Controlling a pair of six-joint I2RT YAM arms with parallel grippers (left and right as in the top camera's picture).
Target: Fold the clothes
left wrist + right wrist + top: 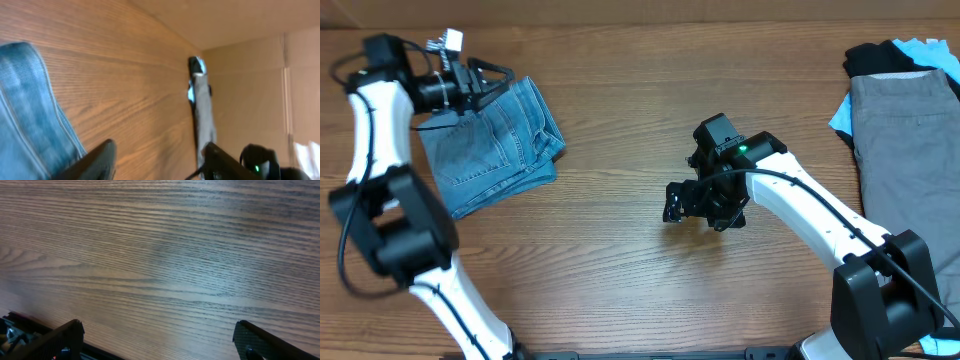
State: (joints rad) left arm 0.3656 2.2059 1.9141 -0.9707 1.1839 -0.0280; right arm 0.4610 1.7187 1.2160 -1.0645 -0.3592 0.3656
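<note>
One pair of light-blue jeans [495, 145] lies at the far left of the wooden counter [620, 120], doubled into a thick, roughly square packet with its layered edges bunched along the right side. Judging by how it lies, the fold looks largely made. Denim like this is soft but weighty for cloth, with stiff seams and a dry, grippy weave. It should not slip, yet a pinch on one layer alone would likely peel the packet open. The better hold is at a corner or along the thick folded edge, taking all the layers at once. The left hand [498, 82] sits over the packet's upper edge, its fingers [97, 160] spread with only bare wood grain between them, grasping nothing; whether it touches the cloth I cannot tell. The right hand [695, 205] is released wide over bare counter near the middle, well apart from the jeans. At the far right lies a separate heap — grey trousers [905, 140], smooth and flat, beside a black garment [880, 58] and a pale-blue garment [840, 120].
</note>
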